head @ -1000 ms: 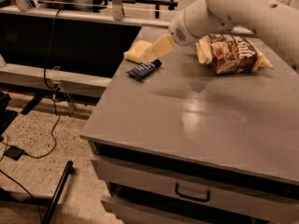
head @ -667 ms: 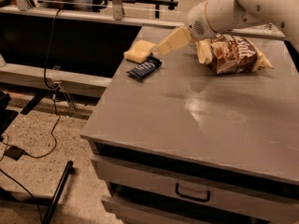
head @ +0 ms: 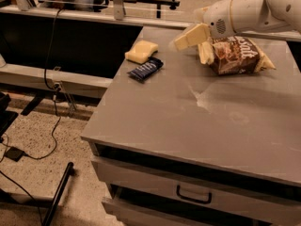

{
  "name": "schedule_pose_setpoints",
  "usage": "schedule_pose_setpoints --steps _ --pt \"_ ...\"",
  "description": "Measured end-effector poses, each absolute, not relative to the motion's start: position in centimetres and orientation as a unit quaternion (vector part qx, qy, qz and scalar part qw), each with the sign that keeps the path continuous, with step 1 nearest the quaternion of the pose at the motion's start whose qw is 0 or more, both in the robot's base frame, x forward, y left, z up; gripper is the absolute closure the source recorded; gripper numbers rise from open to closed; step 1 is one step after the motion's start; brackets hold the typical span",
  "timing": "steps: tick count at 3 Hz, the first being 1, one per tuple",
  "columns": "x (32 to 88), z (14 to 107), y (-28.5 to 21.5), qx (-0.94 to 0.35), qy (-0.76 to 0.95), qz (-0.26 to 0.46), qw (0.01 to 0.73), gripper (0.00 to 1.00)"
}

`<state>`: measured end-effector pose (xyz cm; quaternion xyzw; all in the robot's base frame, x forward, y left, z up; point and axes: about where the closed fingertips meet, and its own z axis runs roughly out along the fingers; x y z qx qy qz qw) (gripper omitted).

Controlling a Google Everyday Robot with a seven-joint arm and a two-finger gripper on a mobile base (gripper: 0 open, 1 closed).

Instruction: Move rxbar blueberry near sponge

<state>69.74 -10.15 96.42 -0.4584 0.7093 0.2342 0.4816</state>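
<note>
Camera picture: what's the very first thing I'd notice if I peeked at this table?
You'd first spot the big white robot arm at the top right. Its hand is open and empty above the grey table, just left of a brown chip bag. Next you'd see the dark blue snack bar lying right beside the yellow sponge, near the table's back left corner.

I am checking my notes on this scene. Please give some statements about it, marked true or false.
1. The dark navy-blue flat snack bar lies right beside the pale yellow soft sponge. True.
2. The gripper holds the snack bar. False: its fingers are open and empty, near the brown chip bag.
3. The chip bag lies inside a drawer. False: it lies on the grey table.
4. The gripper is above the table. True.
</note>
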Motion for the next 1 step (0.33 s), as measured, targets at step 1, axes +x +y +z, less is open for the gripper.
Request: schedule_pose_setpoints --steps 1 --pt "69.74 96.42 -10.15 -0.458 0.709 0.234 0.482 0.00"
